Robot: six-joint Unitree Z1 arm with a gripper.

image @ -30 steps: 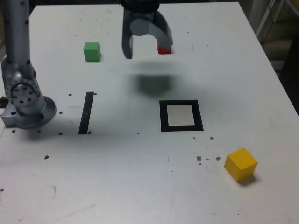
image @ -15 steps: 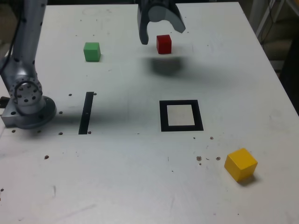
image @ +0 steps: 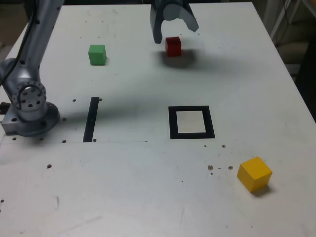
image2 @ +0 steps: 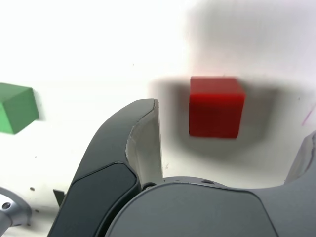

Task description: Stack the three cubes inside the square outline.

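Wrist view: our pincer gapes wide, empty; red cube between jaws, untouched. We judge it light, rigid; grip flat opposite sides.

even overhead light — soft shadows are cast beneath gripper and red cube; the wrist view is overexposed, slightly blurred.
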